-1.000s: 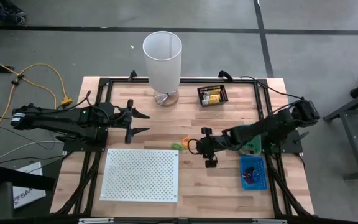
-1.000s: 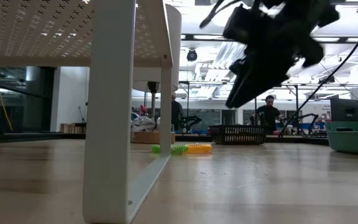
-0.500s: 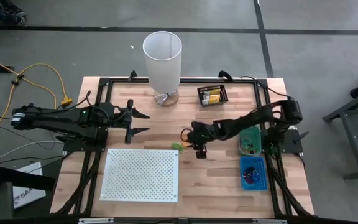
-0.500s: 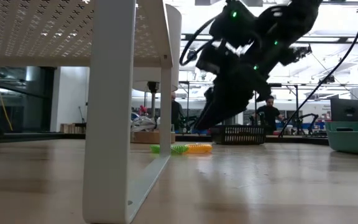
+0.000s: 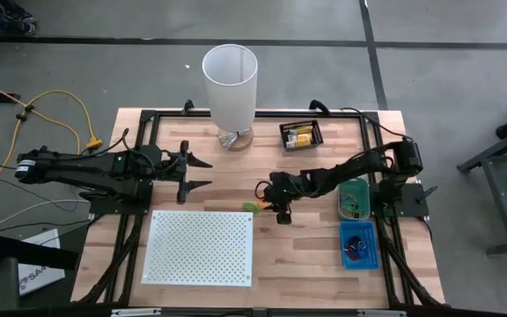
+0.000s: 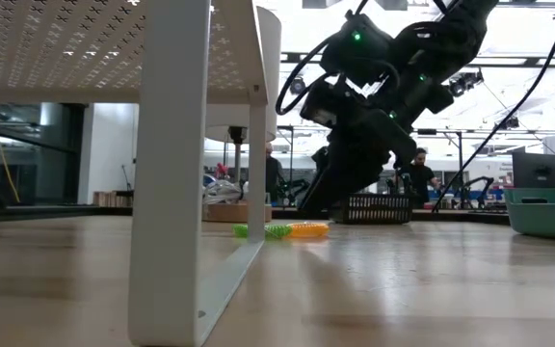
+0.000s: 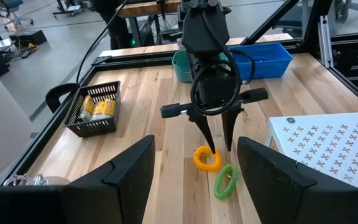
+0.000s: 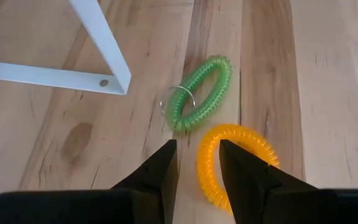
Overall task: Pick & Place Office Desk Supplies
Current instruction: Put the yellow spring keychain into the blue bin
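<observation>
Here the right gripper (image 5: 262, 199) reaches low over the middle of the wooden surface (image 5: 315, 255), its two fingers (image 7: 205, 130) pointing down and slightly parted, holding nothing. In the left wrist view the tips come down right at the orange coil loop (image 7: 207, 158), one tip at the loop's near rim; whether it touches is hard to tell. The right wrist view shows the same orange coil loop (image 8: 235, 165) lying flat, with one finger over its edge and the other on the bare wood beside it. Just beside it lies the green coil loop (image 8: 199, 92), a thin metal ring (image 8: 178, 104) hooked to one end, close to the corner foot of the white perforated board (image 5: 201, 246). The two loops look close together, but I cannot tell if they touch. The left gripper (image 5: 199, 173) waits well apart over the left side of the surface, its fingers spread wide and empty. Near the far edge stand the tall white cylinder (image 5: 231, 84) and a small black basket (image 5: 301, 135) with yellow packets (image 5: 299, 136) in it. Along the right side sit a green tray (image 5: 354, 199) and a blue tray (image 5: 357, 244), each holding small items too small to make out.
</observation>
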Motion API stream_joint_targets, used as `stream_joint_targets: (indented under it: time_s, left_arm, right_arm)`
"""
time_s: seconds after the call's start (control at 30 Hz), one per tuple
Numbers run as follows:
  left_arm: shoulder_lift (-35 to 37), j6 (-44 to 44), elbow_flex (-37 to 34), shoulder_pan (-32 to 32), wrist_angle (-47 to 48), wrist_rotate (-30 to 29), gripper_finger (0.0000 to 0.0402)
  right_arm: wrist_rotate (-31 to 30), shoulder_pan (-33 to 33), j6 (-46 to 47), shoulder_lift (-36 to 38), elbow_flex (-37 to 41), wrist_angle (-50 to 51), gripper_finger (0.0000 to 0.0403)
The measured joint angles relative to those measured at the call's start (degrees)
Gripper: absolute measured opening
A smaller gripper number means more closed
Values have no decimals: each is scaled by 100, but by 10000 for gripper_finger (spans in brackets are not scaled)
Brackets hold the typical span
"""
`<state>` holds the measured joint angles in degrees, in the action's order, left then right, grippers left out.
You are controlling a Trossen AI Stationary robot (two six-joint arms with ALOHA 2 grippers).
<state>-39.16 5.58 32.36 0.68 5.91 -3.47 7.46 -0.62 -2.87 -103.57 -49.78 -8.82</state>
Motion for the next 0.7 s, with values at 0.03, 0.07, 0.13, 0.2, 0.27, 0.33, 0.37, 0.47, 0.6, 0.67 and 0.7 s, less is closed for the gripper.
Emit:
stream_joint_targets:
  time_s: [0.03, 0.07, 0.13, 0.2, 0.27, 0.33, 0.37, 0.47, 0.6, 0.67, 0.7]
  left_arm:
    - [0, 0, 0, -1, -1, 0, 221]
    - [-1, 0, 0, -1, 0, -1, 221]
    - [0, 0, 0, 0, 0, -1, 221]
    - [0, 0, 0, 0, 0, -2, 221]
    - [0, 0, 0, -2, 0, -2, 221]
    - [0, 0, 0, -1, 0, -2, 221]
    - [-2, 0, 0, -1, 0, -2, 221]
    - [-1, 0, 0, -2, 0, -2, 221]
    - [-1, 0, 0, 0, 0, -1, 221]
    - [-1, 0, 0, -1, -1, 0, 221]
    - [0, 0, 0, -2, 0, -2, 221]
  right_arm:
    - [-19, 0, 0, 0, 0, 13, 107]
    - [-92, -4, -2, 0, 0, 17, 107]
    - [-253, -25, -23, 0, 0, 23, 107]
    - [-292, -42, -28, 0, 0, 34, 107]
    - [-301, -50, -33, 0, 0, 82, 107]
    - [-304, -71, -33, 0, 0, 145, 107]
    - [-325, -92, -30, 0, 0, 143, 107]
    - [-358, -131, -26, 0, -2, 130, 107]
    - [-454, -190, -22, -75, -4, 64, 107]
    - [-454, -190, -15, -181, -10, -9, 107]
    - [-447, -190, 11, -211, -2, 38, 107]
